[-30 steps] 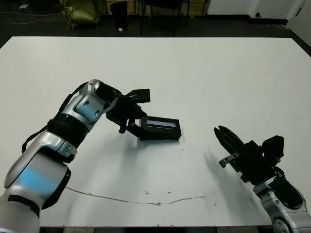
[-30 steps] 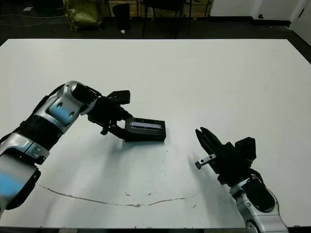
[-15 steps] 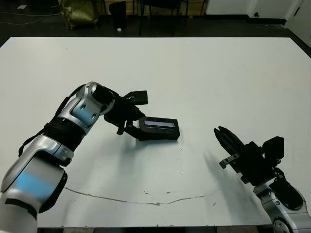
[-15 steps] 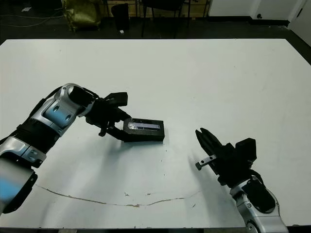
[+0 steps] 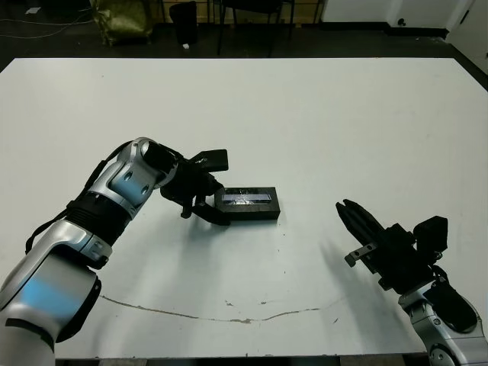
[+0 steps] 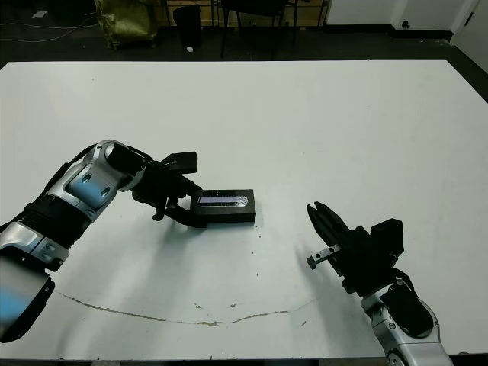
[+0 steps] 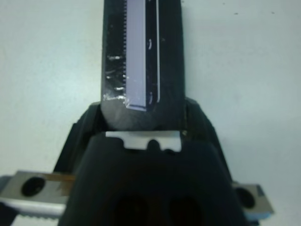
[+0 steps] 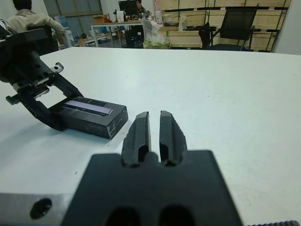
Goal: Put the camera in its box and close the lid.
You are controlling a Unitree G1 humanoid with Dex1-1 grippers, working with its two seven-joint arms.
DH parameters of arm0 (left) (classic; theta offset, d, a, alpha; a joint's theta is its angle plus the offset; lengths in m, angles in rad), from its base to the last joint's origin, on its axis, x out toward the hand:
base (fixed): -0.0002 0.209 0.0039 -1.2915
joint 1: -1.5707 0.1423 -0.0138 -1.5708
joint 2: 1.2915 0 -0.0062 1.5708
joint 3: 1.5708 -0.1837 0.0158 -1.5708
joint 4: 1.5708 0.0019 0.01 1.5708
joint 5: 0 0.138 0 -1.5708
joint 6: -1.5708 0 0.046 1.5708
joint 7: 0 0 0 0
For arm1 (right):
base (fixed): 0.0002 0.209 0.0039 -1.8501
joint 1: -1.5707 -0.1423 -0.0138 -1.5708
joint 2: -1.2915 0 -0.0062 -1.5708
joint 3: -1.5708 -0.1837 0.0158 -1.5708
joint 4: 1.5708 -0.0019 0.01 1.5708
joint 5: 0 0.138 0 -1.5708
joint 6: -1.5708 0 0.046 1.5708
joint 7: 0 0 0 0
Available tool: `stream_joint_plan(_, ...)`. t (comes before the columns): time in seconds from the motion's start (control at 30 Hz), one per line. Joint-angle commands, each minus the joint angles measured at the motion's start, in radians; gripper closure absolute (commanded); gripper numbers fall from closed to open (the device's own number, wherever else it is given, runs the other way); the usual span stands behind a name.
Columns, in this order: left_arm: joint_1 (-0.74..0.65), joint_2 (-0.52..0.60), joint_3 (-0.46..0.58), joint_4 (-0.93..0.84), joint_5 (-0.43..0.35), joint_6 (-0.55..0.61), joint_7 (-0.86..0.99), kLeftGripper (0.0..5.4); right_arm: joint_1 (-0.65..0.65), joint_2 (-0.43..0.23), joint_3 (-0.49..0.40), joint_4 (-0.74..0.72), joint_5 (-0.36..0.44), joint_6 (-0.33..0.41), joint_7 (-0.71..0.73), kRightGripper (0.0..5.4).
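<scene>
The lid [image 5: 245, 202], a black cover with a glossy grey strip on top, lies low on the white table [image 5: 320, 114], left of centre. My left gripper [image 5: 216, 206] is shut on its left end. In the left wrist view, the fingers [image 7: 84, 127] flank the end of the lid [image 7: 141, 56]. Under the lid I cannot make out the box, and the camera is hidden. My right gripper [image 5: 347, 210] hovers near the front right with its fingers [image 8: 141, 127] together, holding nothing, about a hand's width right of the lid [image 8: 89, 113].
A thin dark scratch line [image 5: 229, 313] runs across the table near its front edge. Chairs and a yellow bag [image 5: 122, 19] stand on the floor beyond the far edge. A seated person [image 8: 26, 19] shows far off in the right wrist view.
My left gripper has shifted a little left and down with the lid, which now lies flatter and closer to the table. The right arm has stayed still.
</scene>
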Motion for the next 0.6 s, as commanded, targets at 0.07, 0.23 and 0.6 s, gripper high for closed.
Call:
stream_joint_plan(0.07, 0.063, 0.037, -0.036, 0.033, 0.036, 0.028, -0.018, 3.15, 0.012, -0.006, -0.004, 0.005, -0.004, 0.008, -0.002, 5.4)
stream_joint_plan(0.23, 0.077, 0.035, -0.048, 0.026, 0.046, 0.011, 0.003, 3.15, 0.013, -0.003, -0.002, 0.01, -0.005, -0.008, 0.005, 5.4)
stream_joint_plan(0.6, 0.099, 0.044, -0.079, 0.016, 0.079, -0.066, 0.053, 1.57, 0.013, -0.006, -0.003, 0.008, 0.001, -0.003, 0.007, 5.4)
